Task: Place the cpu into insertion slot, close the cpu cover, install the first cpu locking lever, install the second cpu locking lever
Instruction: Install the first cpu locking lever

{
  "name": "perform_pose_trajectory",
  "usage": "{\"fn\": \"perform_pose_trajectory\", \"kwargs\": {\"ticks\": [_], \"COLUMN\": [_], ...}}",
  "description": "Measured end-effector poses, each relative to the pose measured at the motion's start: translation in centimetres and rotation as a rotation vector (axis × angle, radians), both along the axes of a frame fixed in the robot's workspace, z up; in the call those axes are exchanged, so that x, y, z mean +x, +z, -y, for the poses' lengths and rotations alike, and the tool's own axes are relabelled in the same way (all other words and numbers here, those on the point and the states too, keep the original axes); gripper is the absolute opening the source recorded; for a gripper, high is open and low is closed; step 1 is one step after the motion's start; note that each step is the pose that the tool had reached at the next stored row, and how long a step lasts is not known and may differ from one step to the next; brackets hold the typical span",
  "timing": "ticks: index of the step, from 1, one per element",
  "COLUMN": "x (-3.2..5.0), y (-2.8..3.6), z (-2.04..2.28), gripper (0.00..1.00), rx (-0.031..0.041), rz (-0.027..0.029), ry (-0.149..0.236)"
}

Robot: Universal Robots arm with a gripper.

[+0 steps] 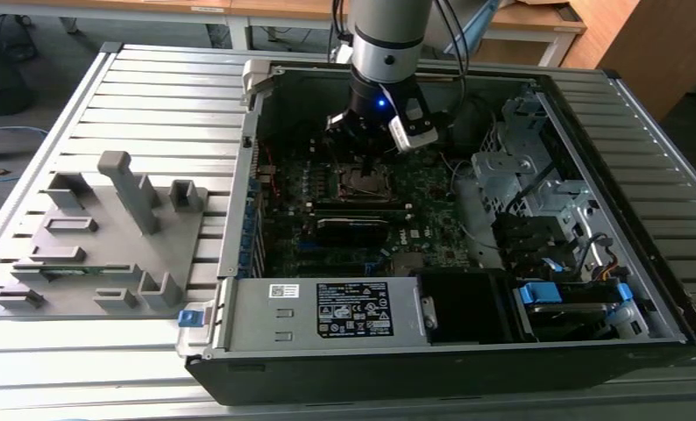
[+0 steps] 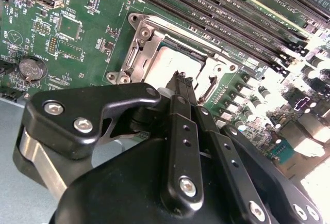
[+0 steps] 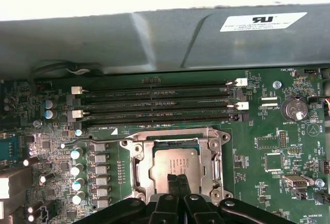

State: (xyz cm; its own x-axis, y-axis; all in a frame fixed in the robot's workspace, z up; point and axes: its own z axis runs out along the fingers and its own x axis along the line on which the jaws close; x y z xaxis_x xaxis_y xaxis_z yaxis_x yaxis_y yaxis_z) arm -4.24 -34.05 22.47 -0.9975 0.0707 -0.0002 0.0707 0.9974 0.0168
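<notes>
Wooden desks [image 1: 289,10] stand behind the slatted metal table [image 1: 149,96] — grey floor [image 1: 74,48], a dark bin [image 1: 0,79] at the exterior view's left.

Shiny metal cpu cover [image 3: 137,166], matt black hand [image 3: 178,180]

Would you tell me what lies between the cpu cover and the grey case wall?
In the first wrist view, long black memory slots lie side by side between the cpu cover and the case wall.

The arm [image 1: 386,35] comes down near vertical, its wrist [image 1: 378,74] pointing straight down with a blue light [image 1: 381,103] lit. The gripper [image 1: 365,145] hangs tips-down below it. In both wrist views its jaws are pressed together, black linkage bars [image 2: 178,146] folded inward.
</notes>
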Motion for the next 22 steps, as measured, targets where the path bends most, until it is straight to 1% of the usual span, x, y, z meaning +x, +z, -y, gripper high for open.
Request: {"fn": "perform_pose_trajectory", "kwargs": {"ticks": [8, 17, 20, 22], "x": [0.0, 0.0, 0.0, 0.0], "y": [0.21, 0.23, 0.51, 0.83], "z": [0.0, 0.0, 0.0, 0.0], "gripper": [0.11, 0.11, 0.11, 0.11], "rx": [0.0002, 0.0001, 0.0002, 0.0001], "rz": [0.0001, 0.0001, 0.0001, 0.0], "ry": [0.0, 0.0, 0.0, 0.0]}}
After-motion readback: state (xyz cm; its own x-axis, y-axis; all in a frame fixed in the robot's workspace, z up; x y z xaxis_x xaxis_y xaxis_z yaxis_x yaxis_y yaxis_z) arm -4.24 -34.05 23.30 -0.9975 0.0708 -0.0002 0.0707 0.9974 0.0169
